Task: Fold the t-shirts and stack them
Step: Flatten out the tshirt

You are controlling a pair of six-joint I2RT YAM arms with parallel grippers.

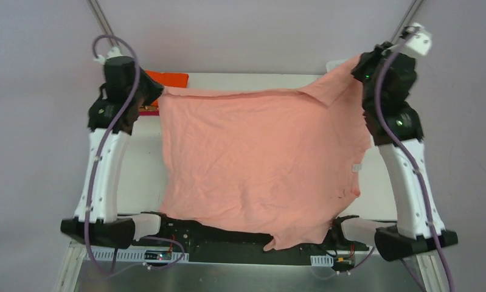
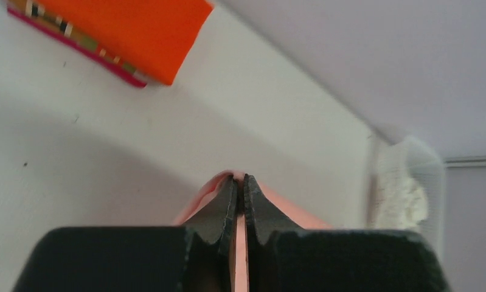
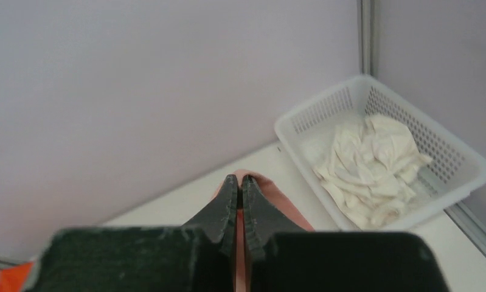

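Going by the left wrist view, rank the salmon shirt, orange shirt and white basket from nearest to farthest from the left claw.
1. salmon shirt: pinched in the shut left claw.
2. orange shirt: folded, on the table, upper left.
3. white basket: across the table, far right.

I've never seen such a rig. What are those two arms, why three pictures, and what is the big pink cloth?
They are two robot arms bolted to a table, each ending in a two-finger gripper. The wide picture looks down from above; the other two come from cameras on the wrists. The cloth is a salmon t-shirt: the left gripper and the right gripper each pinch its far edge. A folded orange t-shirt lies far left; a white basket holds a crumpled cream t-shirt.
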